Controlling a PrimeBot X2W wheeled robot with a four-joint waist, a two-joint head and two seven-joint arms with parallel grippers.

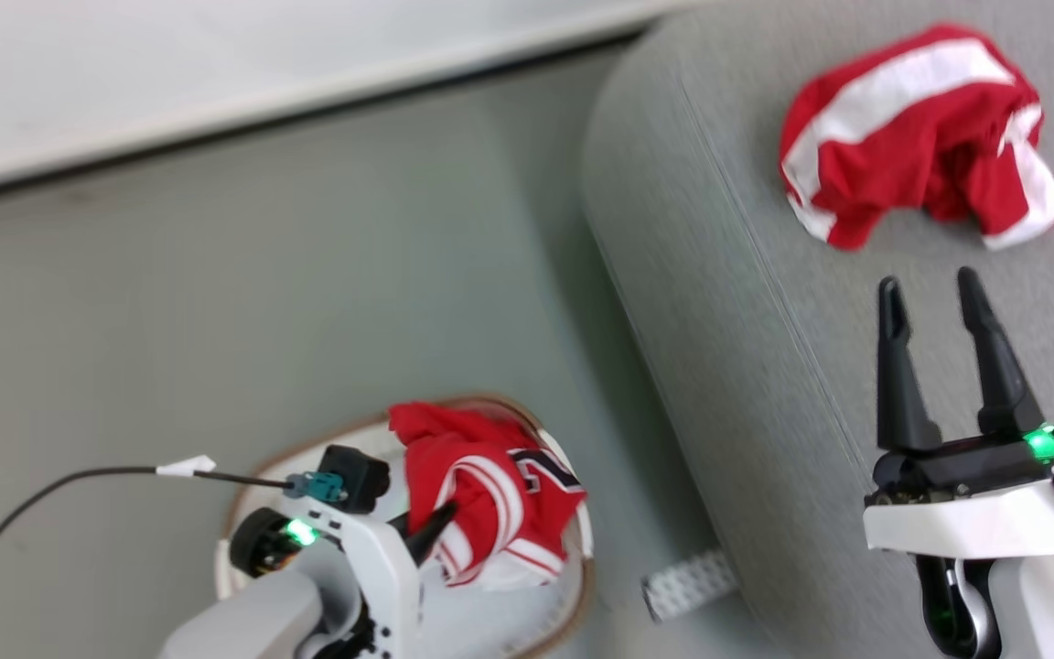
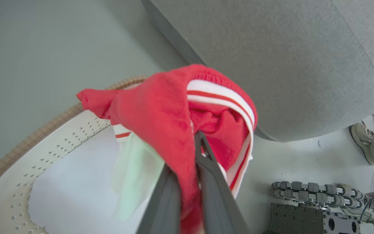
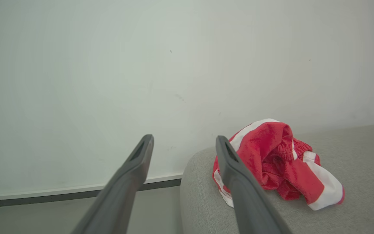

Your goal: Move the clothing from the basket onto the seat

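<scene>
The left gripper (image 2: 187,162) clamps the red jersey (image 2: 161,113) above the basket (image 2: 28,143). The right gripper (image 1: 928,282) gapes open over the seat (image 1: 719,275), striped garment (image 1: 893,137) just beyond its tips.

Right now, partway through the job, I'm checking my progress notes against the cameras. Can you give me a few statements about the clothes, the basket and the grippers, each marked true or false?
1. The left gripper is shut on a red jersey over the basket. True.
2. The right gripper holds a garment. False: it is open and empty, above the seat.
3. A red-and-white striped garment lies on the seat. True.
4. The basket stands on the seat. False: it stands on the floor beside the seat.
</scene>
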